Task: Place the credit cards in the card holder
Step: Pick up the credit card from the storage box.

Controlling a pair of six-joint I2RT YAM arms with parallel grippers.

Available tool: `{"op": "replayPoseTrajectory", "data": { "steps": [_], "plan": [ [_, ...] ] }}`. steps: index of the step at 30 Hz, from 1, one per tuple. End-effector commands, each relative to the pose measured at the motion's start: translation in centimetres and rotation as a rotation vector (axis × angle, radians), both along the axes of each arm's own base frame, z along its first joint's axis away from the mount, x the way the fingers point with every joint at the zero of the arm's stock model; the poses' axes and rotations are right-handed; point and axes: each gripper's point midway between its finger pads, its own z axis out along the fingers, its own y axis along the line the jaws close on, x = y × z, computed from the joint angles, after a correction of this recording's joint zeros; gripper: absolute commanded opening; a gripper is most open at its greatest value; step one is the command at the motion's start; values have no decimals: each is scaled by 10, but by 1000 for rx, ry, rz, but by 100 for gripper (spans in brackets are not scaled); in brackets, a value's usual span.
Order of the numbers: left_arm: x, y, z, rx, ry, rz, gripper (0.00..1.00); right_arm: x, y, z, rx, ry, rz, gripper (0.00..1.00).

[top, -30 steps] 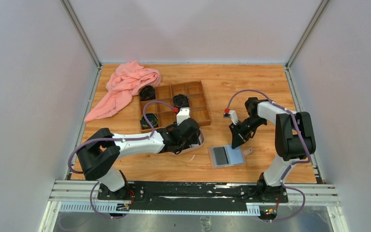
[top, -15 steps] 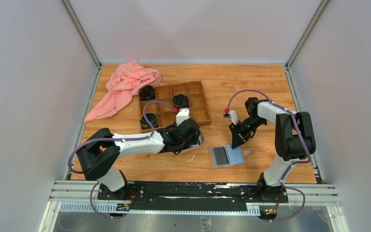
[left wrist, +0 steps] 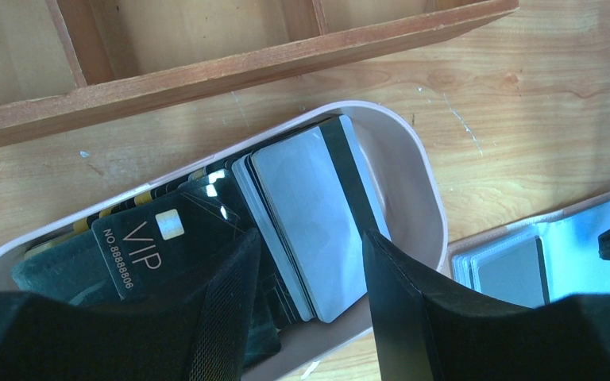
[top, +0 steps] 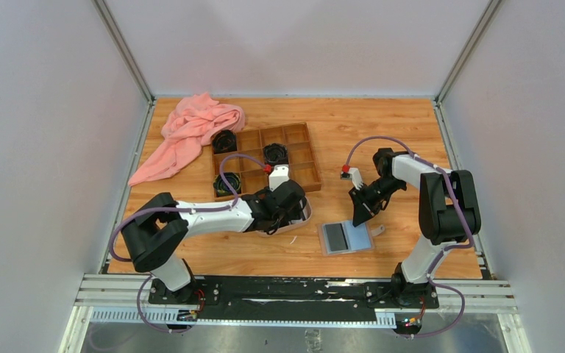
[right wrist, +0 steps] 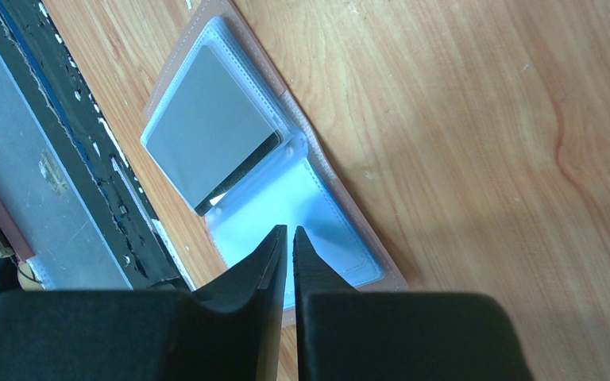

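Note:
Several credit cards lie stacked in an oval pinkish tray (left wrist: 422,184): light grey ones (left wrist: 306,190) on the right, a black "VIP" card (left wrist: 155,238) on the left. My left gripper (left wrist: 310,246) is open and low over the tray, its fingers on either side of the grey stack; in the top view it (top: 285,215) covers the tray. The card holder (top: 346,237) lies open on the table with a grey card (right wrist: 206,135) in its left sleeve. My right gripper (right wrist: 290,232) is shut and empty, its tips over the holder's pale blue right page (right wrist: 318,210).
A brown wooden compartment box (top: 298,158) with black coiled items (top: 275,153) stands just behind the tray; its front wall (left wrist: 206,75) is close to my left fingers. A pink cloth (top: 191,132) lies at the back left. The holder sits near the table's front edge.

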Motion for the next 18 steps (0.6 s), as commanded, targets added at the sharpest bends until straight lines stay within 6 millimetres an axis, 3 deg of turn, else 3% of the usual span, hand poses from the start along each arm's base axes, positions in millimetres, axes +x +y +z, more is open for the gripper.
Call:
{"op": "replayPoseTrajectory", "data": {
  "steps": [1,4,12,15,18],
  "plan": [
    [9,4,-5,9,0,53,56,-11,4,0,10,35,25,11],
    [11,2,-8,6,6,61,49,-11,4,0,10,35,25,11],
    [8,-2,-23,23,60,77,44,-11,4,1,11,33,25,11],
    [8,-3,-22,23,60,69,30,-11,4,1,12,31,25,11],
    [9,-2,-16,22,49,70,27,-11,4,1,12,30,25,11]
  ]
}}
